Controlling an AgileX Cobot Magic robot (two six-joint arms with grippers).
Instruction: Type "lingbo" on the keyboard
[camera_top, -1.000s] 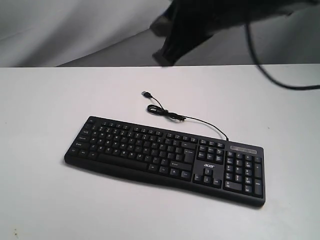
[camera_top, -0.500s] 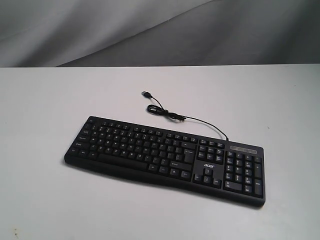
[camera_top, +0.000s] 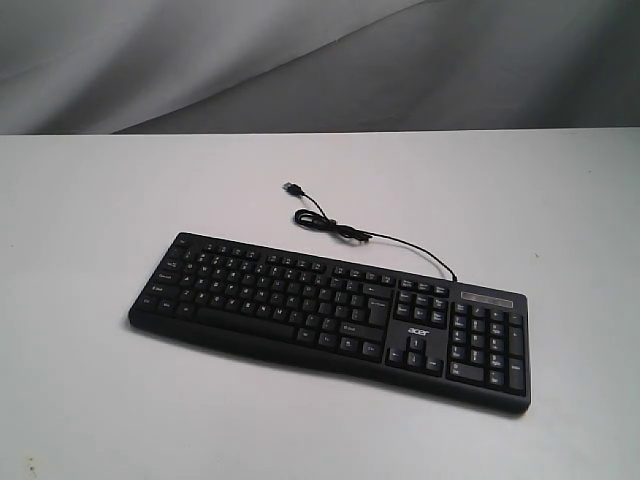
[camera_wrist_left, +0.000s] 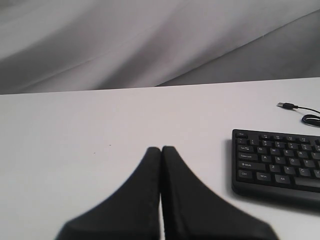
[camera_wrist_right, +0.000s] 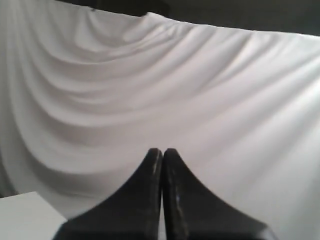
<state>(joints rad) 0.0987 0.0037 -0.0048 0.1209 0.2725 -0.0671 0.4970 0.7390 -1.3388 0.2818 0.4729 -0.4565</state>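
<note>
The black keyboard (camera_top: 330, 318) with white legends lies slanted on the white table (camera_top: 90, 200), number pad toward the right. Its thin black USB cable (camera_top: 340, 230) curls behind it, plug lying loose. Neither arm shows in the exterior view. In the left wrist view my left gripper (camera_wrist_left: 161, 149) is shut and empty, hovering over bare table well off the keyboard's (camera_wrist_left: 277, 162) Ctrl-and-Shift end. The right gripper (camera_wrist_right: 162, 150) is also shut with nothing in it; it faces only the draped white cloth, and no keyboard shows in that view.
A wrinkled white and grey cloth (camera_top: 300, 60) hangs behind the table's far edge. The table's corner (camera_wrist_right: 25, 215) shows low in the right wrist view. White tabletop surrounds the keyboard on all sides.
One second ago a dark arm with its cable crossed the top of the exterior view; it has since left the frame. The keyboard and cable have not moved.
</note>
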